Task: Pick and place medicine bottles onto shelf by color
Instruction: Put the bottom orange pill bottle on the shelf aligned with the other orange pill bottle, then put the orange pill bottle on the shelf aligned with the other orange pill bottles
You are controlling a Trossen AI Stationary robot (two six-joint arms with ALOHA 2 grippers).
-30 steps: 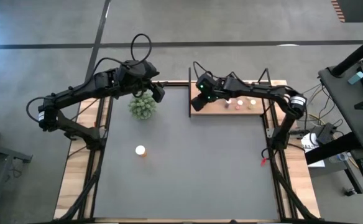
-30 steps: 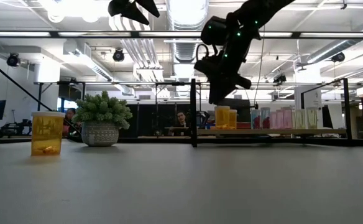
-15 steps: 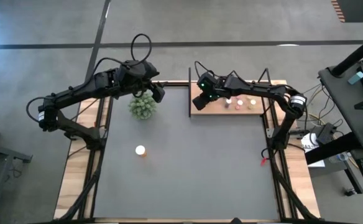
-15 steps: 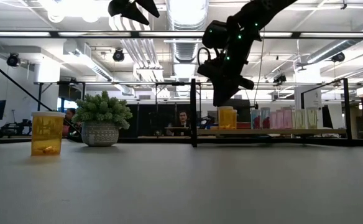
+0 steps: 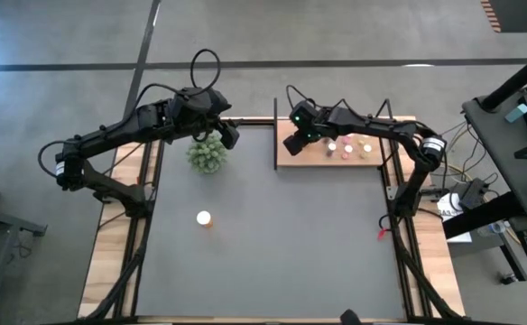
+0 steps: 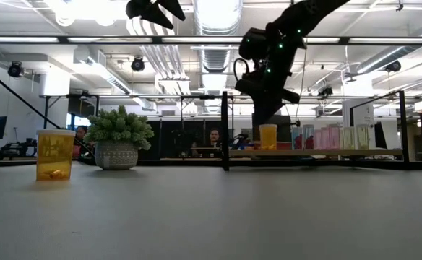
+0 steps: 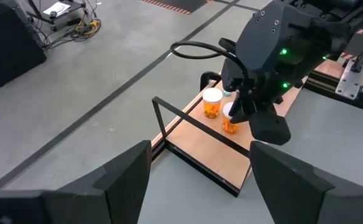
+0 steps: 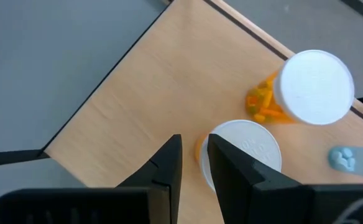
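The shelf point(image 5: 310, 158) stands at the table's far right. On it are two orange medicine bottles with white caps point(image 7: 212, 102) point(image 7: 229, 122) and smaller pink and pale ones point(image 5: 355, 149). My right gripper point(image 8: 194, 158) is shut, slanting down over the shelf's left end, beside the nearer orange bottle point(image 8: 247, 152). Another orange bottle point(image 5: 204, 218) stands upright on the dark tabletop. My left gripper point(image 7: 200, 180) hangs open, high over the plant point(image 5: 207, 153). My right gripper's shut fingers point(image 8: 226, 163) stand against the upper side of the nearer orange bottle, at its cap's rim point(image 8: 214, 144). They come slanting down from the table's right. The finger hides the exact place of touch. The bottle stands upright on the shelf board.
A fuzzy green plant in a pot point(image 6: 117, 137) stands at the far left of the tabletop. Thin black rods point(image 7: 188, 115) edge the shelf. The wide middle and near part of the dark tabletop point(image 5: 281, 253) holds only the single orange bottle.
My right gripper, still shut, has gone a little toward the table's right edge along the shelf and tipped slightly. In the low view the orange bottle under it has slid the same way and now lines up with the other orange bottle.
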